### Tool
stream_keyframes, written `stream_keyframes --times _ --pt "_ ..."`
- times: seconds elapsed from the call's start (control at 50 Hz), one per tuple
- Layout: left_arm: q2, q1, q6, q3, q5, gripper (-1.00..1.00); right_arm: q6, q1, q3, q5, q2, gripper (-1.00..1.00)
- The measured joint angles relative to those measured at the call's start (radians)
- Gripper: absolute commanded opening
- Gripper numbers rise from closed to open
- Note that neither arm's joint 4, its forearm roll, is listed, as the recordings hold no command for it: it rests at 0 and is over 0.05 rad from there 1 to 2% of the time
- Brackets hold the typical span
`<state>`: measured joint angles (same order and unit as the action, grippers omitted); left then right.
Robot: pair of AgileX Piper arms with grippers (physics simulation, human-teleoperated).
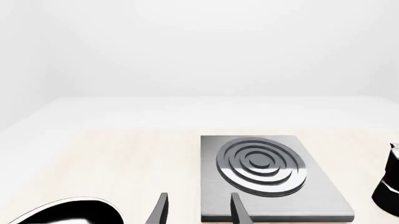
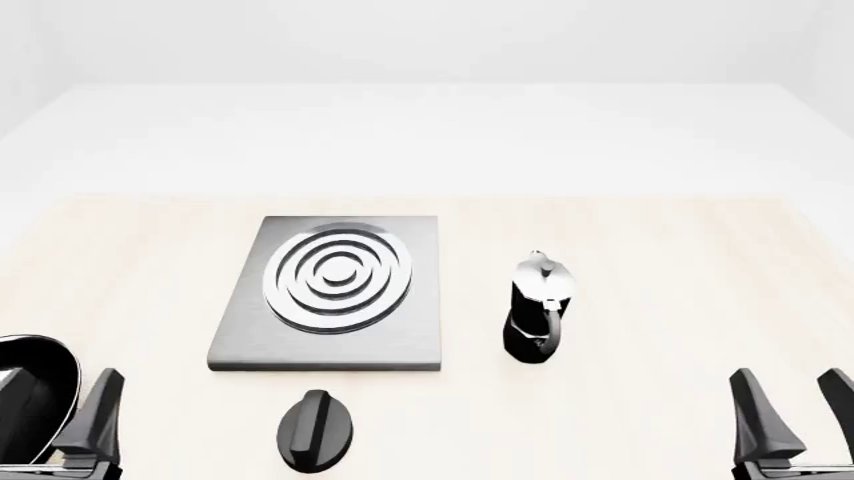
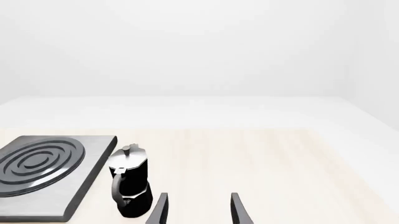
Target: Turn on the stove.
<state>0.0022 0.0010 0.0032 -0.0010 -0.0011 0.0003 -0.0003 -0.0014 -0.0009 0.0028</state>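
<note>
- The worktop [image 2: 641,400] is a pale wooden surface running the full width in front of me, with white floor and walls beyond its far edge.
- The stove [image 2: 240,335] is a flat grey metal slab lying left of centre, its concentric burner rings [image 2: 339,277] on top with nothing standing on them.
- A black pan [image 2: 34,385] shows only partly at the near left edge, just beside the left arm.
- The moka pot [image 2: 539,308] stands upright just right of the stove, apart from it, handle towards the near side.
- The knob [image 2: 315,430] is the thing to work: a black round dial with a raised ridge, lying on the worktop just near of the stove's near edge, a little left of its middle. The ridge runs roughly near to far, tipped slightly.
- The left gripper [image 1: 198,210] waits at the near left corner, fingers [image 1: 161,210] spread apart and holding nothing; it is the closer one to the knob.
- The right gripper [image 3: 198,210] sits at the near right corner, fingers likewise parted and empty, well apart from the knob.
- To my eye nothing has begun. I would bring the left gripper rightward over the knob, turn the wrist so the fingers straddle the ridge across its narrow width, lower until they bracket it, close firmly, then twist about the knob's centre.
- The main risk, I judge, is coming down off-centre and pushing the knob sideways instead of turning it, or brushing the pan on the way out.
</note>
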Motion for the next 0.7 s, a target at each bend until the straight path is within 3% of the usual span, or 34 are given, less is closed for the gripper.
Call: stream_keyframes --times 0.18,0.7 --pt "0.044 -0.026 0.031 -0.006 -0.016 1.00 -0.001 0.000 -0.001 -0.004 0.008 1.00" --pt "0.656 -0.253 -0.032 -0.073 -0.259 1.00 -0.013 0.004 0.000 -0.011 0.020 1.00"
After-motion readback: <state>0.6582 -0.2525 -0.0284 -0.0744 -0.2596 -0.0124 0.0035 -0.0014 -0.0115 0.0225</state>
